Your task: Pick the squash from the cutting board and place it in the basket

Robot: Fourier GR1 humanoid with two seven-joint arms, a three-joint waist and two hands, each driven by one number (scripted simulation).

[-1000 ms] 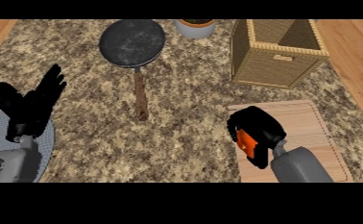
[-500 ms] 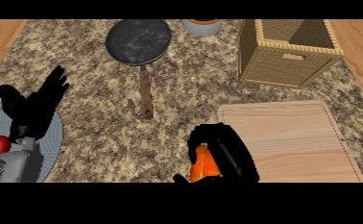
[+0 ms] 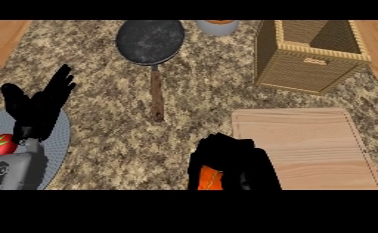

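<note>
Right hand (image 3: 235,163) sits at 6 o'clock of the view, fingers curled round the orange squash (image 3: 210,179), which shows only as a sliver below the palm; it is held just off the left edge of the cutting board (image 3: 310,142), so the pick looks done. The basket (image 3: 308,54) stands at 1 o'clock, well apart, open top up, so the carry remains. Left hand (image 3: 40,106) rests at 9 o'clock, fingers straight, over a grey plate (image 3: 57,147), likely parked clear.
</note>
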